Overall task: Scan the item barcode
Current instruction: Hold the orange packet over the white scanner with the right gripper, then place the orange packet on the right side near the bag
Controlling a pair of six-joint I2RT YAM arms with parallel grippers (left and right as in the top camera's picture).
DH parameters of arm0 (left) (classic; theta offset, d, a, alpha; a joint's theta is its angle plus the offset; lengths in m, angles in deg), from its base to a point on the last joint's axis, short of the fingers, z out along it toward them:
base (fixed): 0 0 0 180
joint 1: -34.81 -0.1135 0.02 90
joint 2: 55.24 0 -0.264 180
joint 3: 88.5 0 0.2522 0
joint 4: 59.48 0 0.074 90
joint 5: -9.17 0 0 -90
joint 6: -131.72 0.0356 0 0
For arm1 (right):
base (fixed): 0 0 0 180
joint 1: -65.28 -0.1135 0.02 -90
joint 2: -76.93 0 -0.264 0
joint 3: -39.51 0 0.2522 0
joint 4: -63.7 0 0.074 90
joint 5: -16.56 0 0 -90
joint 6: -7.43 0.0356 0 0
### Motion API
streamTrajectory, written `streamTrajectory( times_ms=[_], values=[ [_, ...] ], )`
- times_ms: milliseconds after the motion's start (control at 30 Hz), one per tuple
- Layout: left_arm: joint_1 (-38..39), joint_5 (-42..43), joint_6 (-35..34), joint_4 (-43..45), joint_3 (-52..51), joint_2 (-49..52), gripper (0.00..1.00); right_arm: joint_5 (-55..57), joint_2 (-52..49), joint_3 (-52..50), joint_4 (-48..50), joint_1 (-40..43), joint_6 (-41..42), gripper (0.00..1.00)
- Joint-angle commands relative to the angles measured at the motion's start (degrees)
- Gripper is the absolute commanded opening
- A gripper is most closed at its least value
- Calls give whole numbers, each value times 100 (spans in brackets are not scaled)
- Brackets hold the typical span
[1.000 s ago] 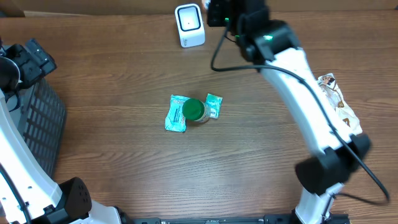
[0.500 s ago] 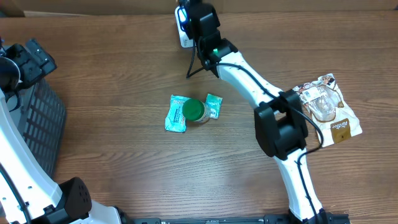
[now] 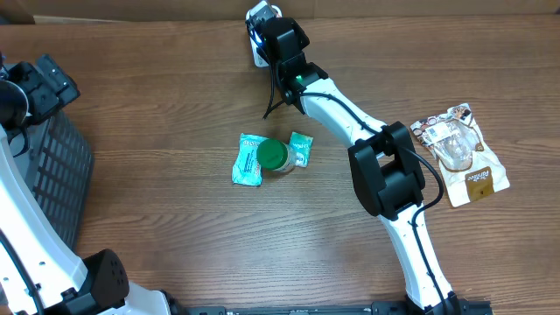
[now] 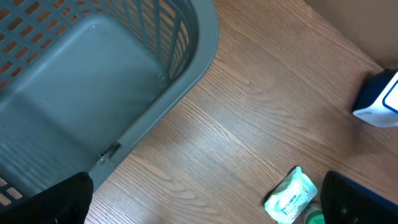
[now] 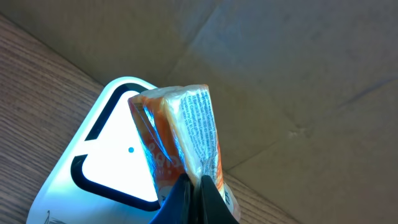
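Note:
My right gripper (image 5: pixel 193 184) is shut on the lower edge of an orange and clear plastic packet (image 5: pixel 186 121). It holds the packet upright right in front of the white scanner (image 5: pixel 102 165), whose window glows bright. From overhead, the right gripper (image 3: pixel 273 37) covers most of the scanner (image 3: pixel 256 15) at the table's back edge, and the packet is hidden under it. My left gripper (image 4: pixel 202 205) hangs wide open and empty above the table, next to the basket (image 4: pixel 186 68).
Two teal packets (image 3: pixel 248 161) (image 3: pixel 300 149) and a green-lidded jar (image 3: pixel 274 156) lie mid-table. A brown and white snack bag (image 3: pixel 462 156) lies at the right. The grey basket (image 3: pixel 63 166) stands at the left edge. A cardboard wall rises behind the scanner.
The right arm swung left along the back edge, bringing the held packet in front of the scanner. The left arm has not moved.

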Motion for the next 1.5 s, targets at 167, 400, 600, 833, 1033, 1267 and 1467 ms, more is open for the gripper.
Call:
streamTrajectory(
  times_ms=[167,400,600,833,1033,1267,1467],
  values=[
    [2,-31,105,7,70,-87,100,-214,684,35,-411,-260,72,4],
    [2,-31,105,7,70,-87,100,-1993,2046,35,-2070,-214,2184,4],
    [2,-31,105,7,70,-87,100,-2465,3552,35,-5090,105,3825,4],
    [2,-31,105,7,70,-87,100,-2330,3967,-144,-8181,1327,5311,4],
    [2,-31,105,7,70,-87,100,-2374,3967,-1574,-7641,2830,5751,4],
    [2,-31,105,7,70,-87,100,-2511,3967,-3663,-5947,3786,5751,6],
    [2,-31,105,7,70,-87,100,-2516,3969,-4002,-5928,3947,5720,57]
  ],
)
